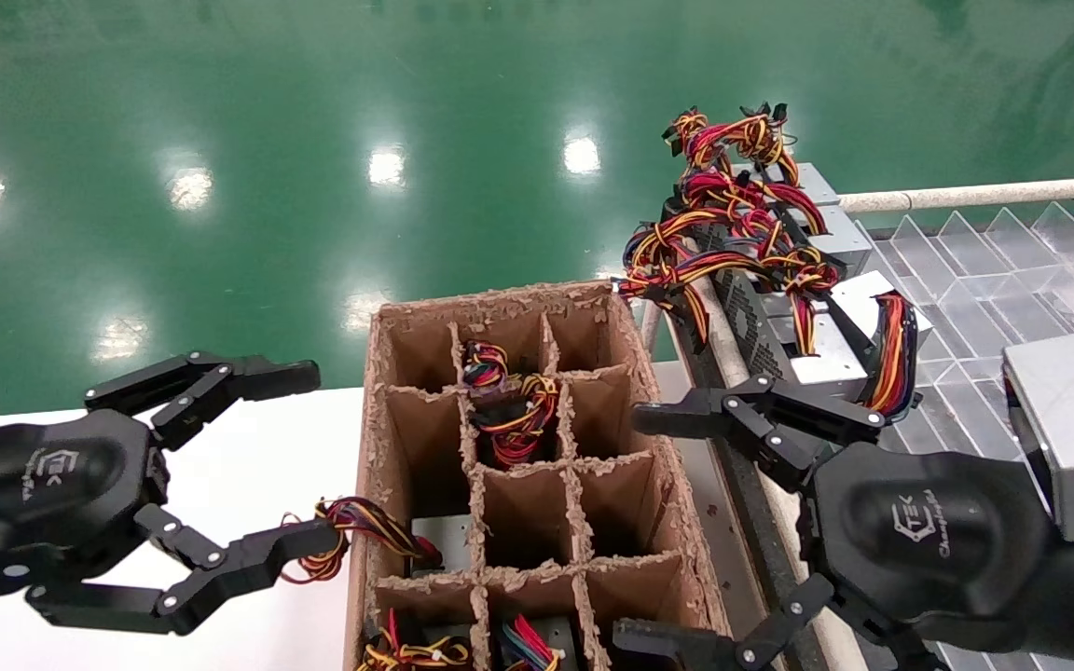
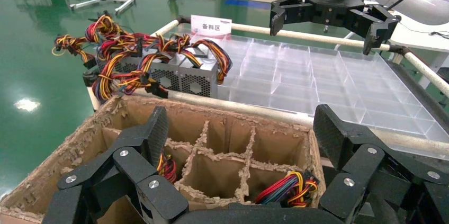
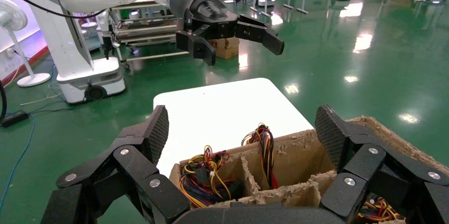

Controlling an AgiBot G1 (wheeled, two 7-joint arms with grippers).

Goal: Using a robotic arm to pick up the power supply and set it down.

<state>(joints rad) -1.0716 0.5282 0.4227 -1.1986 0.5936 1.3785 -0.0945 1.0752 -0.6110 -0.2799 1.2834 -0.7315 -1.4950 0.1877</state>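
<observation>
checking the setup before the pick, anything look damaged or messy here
The cardboard divider box has ragged, shredded rims and partitions. One wire bundle spills over its left wall, and the power supplies on the rack lie in a tangled heap.

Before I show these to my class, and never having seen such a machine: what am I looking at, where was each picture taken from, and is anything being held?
This is a two-armed robot. The big picture comes from a camera on its head, looking down; the other two come from cameras on its wrists, so each shows its own black fingers up close and the other arm farther off.

The left gripper and the right gripper hang open on either side of a cardboard box split into compartments. Neither holds anything.

Some compartments hold power supplies, small silver-grey metal boxes trailing red, yellow and black wires, such as one in a middle cell. More units lie heaped on a rack beside clear plastic trays. To the box's left is a white table.
</observation>
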